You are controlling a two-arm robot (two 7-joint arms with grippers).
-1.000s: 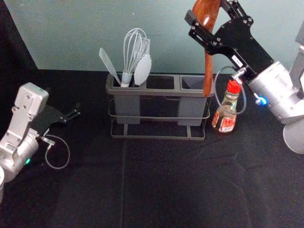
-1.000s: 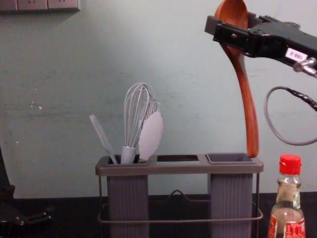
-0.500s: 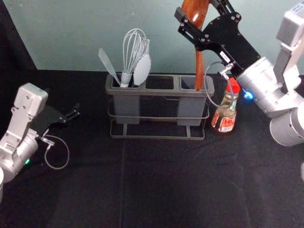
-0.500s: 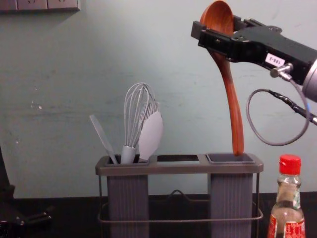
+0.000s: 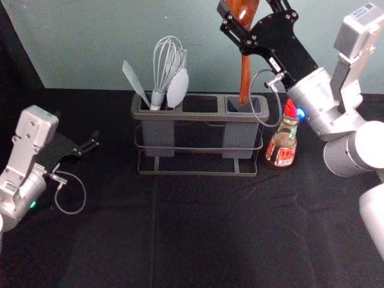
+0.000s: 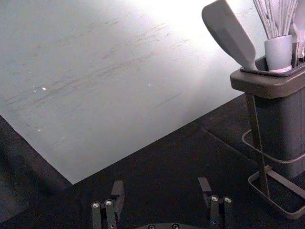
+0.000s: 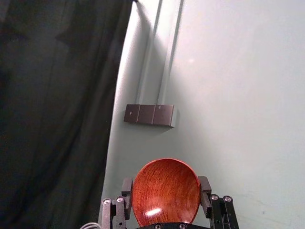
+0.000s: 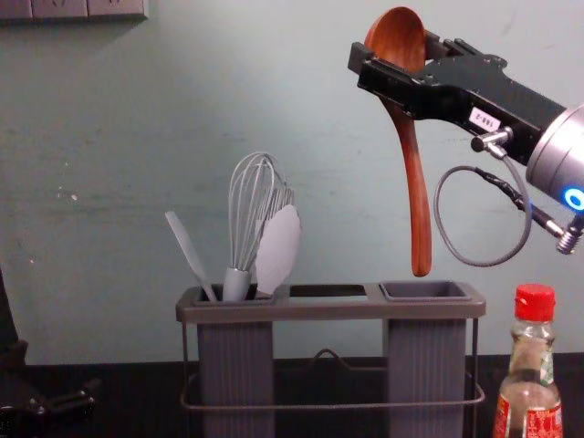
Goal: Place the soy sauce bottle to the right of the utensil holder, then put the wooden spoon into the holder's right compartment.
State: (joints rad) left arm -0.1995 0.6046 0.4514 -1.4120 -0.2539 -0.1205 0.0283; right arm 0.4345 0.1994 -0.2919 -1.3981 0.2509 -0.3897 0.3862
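In the head view my right gripper [image 5: 247, 23] is shut on the bowl of the wooden spoon [image 5: 245, 75]; the right wrist view has the spoon's bowl [image 7: 166, 193] between the fingers of that gripper [image 7: 165, 191]. The chest view shows the spoon [image 8: 417, 187] hanging handle down, its tip just above the holder's right compartment [image 8: 425, 291]. The utensil holder [image 5: 198, 152] stands upright, and the soy sauce bottle [image 5: 282, 144] is on the table to its right. My left gripper [image 5: 95, 142] is parked at the left; in the left wrist view this gripper [image 6: 161, 187] stands open.
A whisk [image 5: 163, 69], a pale spatula [image 5: 135, 81] and a pale spoon-like utensil [image 5: 178, 88] stand in the holder's left compartment. The wall [image 8: 100, 201] rises behind the holder. Near the bottle's top loops the right arm's cable [image 5: 271, 125].
My right gripper has carried the spoon leftward, from the holder's right edge to above the right compartment, and its tip is slightly higher in the chest view. The left arm, holder and bottle look unmoved.
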